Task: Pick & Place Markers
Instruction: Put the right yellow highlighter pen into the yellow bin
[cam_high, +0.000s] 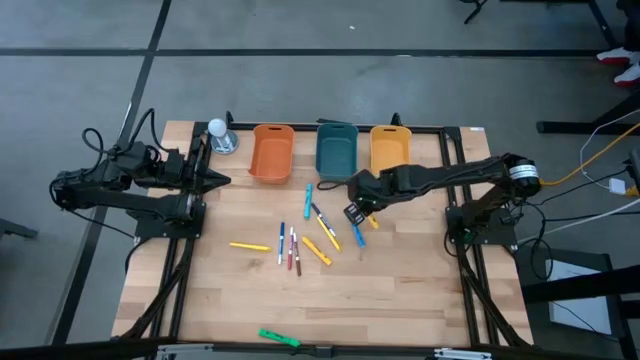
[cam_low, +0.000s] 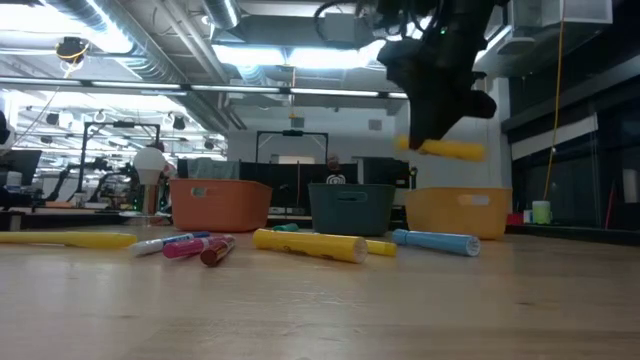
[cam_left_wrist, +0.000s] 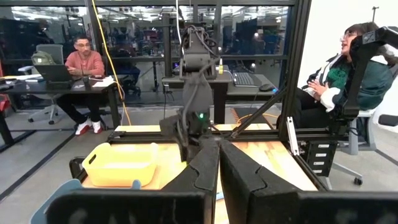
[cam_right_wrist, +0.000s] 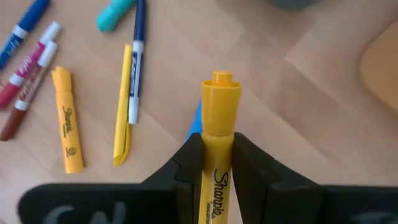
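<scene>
So the right gripper (cam_right_wrist: 216, 163) is up off the table with its fingers clamped on a yellow Sharpie highlighter (cam_right_wrist: 219, 118), pinched around the barrel with the cap end sticking out past the fingertips. From overhead the right arm reaches in over the middle of the wooden table (cam_high: 400, 300), and the low view has the highlighter hanging roughly level in the air, above the table and in front of the bins.

The rest of the markers (cam_high: 292, 245) are scattered flat on the table in a loose cluster: yellow ones, a couple of blue ones, a teal one, red and white-bodied ones. A light blue marker (cam_low: 436, 241) lies on the wood right under the gripper.

Three bins sit in a row along the far edge: orange bin (cam_high: 271, 153), teal bin (cam_high: 337, 149), yellow bin (cam_high: 389, 147).

The left gripper (cam_high: 215, 181) is parked over the table's left edge, fingers pressed together, nothing in it.
</scene>
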